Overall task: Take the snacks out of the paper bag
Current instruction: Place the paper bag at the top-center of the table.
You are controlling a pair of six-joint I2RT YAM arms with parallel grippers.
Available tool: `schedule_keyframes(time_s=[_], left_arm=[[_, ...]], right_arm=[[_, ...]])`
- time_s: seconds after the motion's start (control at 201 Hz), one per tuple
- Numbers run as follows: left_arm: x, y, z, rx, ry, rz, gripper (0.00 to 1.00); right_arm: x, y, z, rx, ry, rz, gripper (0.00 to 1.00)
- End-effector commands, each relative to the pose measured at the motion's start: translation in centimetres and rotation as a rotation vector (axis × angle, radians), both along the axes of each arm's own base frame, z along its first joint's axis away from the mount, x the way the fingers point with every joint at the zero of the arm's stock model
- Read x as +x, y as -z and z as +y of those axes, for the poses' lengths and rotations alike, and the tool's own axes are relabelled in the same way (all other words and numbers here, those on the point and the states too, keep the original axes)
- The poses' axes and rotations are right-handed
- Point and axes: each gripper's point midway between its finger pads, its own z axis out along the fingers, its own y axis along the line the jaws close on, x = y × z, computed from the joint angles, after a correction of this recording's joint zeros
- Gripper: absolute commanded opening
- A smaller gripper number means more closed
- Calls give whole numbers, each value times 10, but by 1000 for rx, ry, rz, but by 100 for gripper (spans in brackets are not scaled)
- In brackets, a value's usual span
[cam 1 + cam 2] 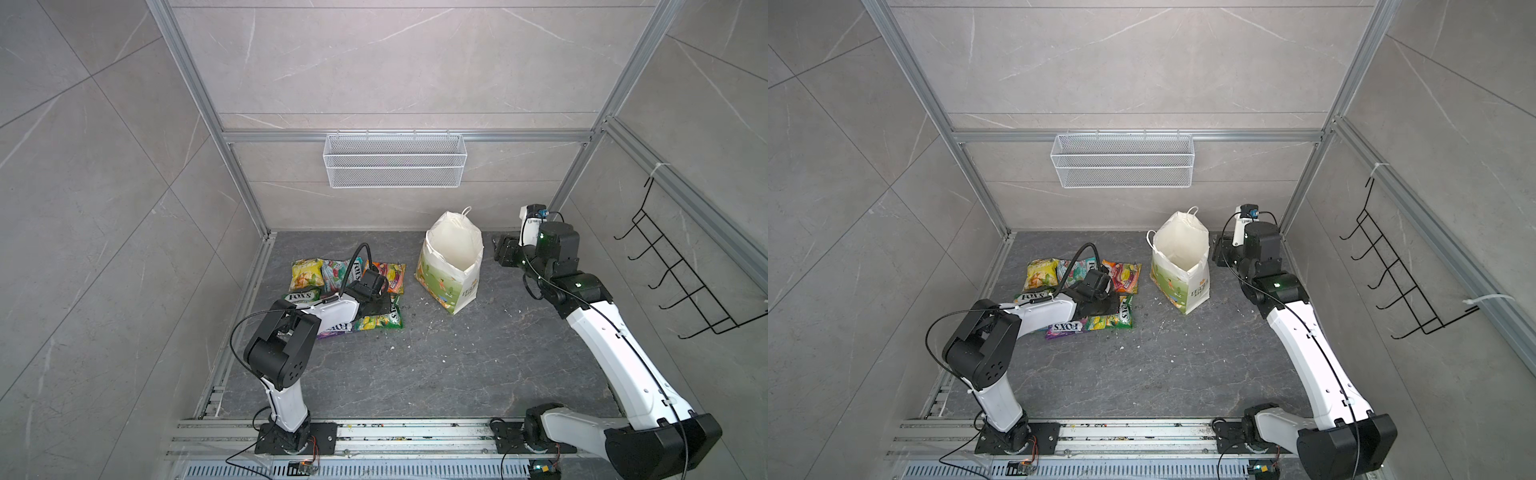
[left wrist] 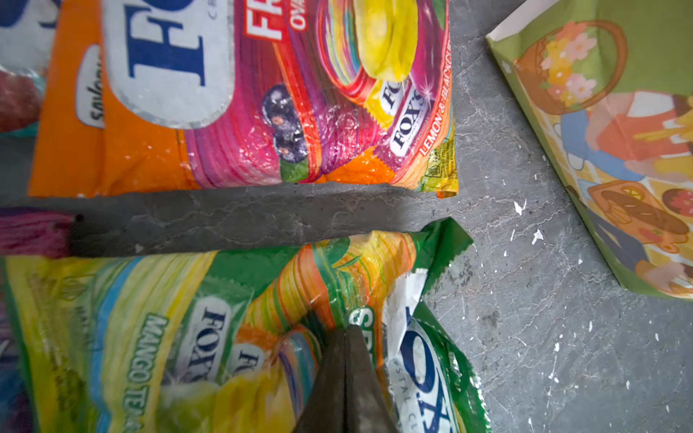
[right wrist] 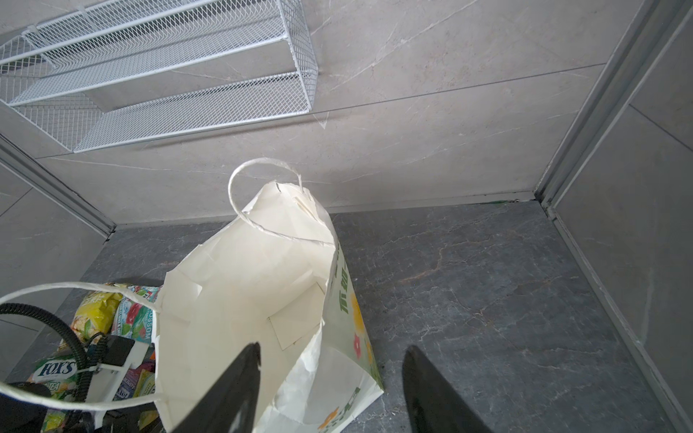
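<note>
Several FOX'S snacks lie in a cluster on the dark floor, left of the paper bag (image 1: 451, 270): yellow (image 1: 306, 273), teal-red (image 1: 332, 272), orange (image 2: 150, 150), purple (image 1: 336, 328) and green-yellow (image 2: 150, 318). My left gripper (image 2: 347, 330) is shut, its tips over the green-yellow packet with nothing seen between them. The white bag (image 3: 243, 300) stands upright and open, and I see no packet inside. My right gripper (image 3: 333, 346) is open just right of the bag's rim, apart from it, and holds nothing.
A white mesh basket (image 1: 395, 160) hangs on the back wall. A black wire hook rack (image 1: 681, 274) sticks out from the right wall. Aluminium frame posts edge the floor, and white crumbs are scattered in front of the bag.
</note>
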Motion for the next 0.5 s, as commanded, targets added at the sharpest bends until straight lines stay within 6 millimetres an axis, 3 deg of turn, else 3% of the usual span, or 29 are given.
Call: schedule_keyframes(time_s=[0.0, 0.144, 0.274, 0.324, 0.398, 0.498], left_arm=[[4, -17, -4, -16, 28, -44, 5], [10, -73, 0, -11, 44, -164, 17], [10, -139, 18, 3, 32, -363, 27], [10, -160, 32, 33, 2, -451, 29], [9, -186, 60, 98, -64, -576, 41], [1, -199, 101, 225, -171, -699, 56]], right_arm=[[-10, -11, 5, -11, -49, -57, 63], [-13, -2, 4, -16, -52, -89, 64], [-13, 21, -15, -53, 52, -96, 67], [-13, 31, -21, -63, 84, -97, 69], [-14, 45, -28, -74, 121, -94, 72], [-22, 63, -38, -67, 172, -117, 75]])
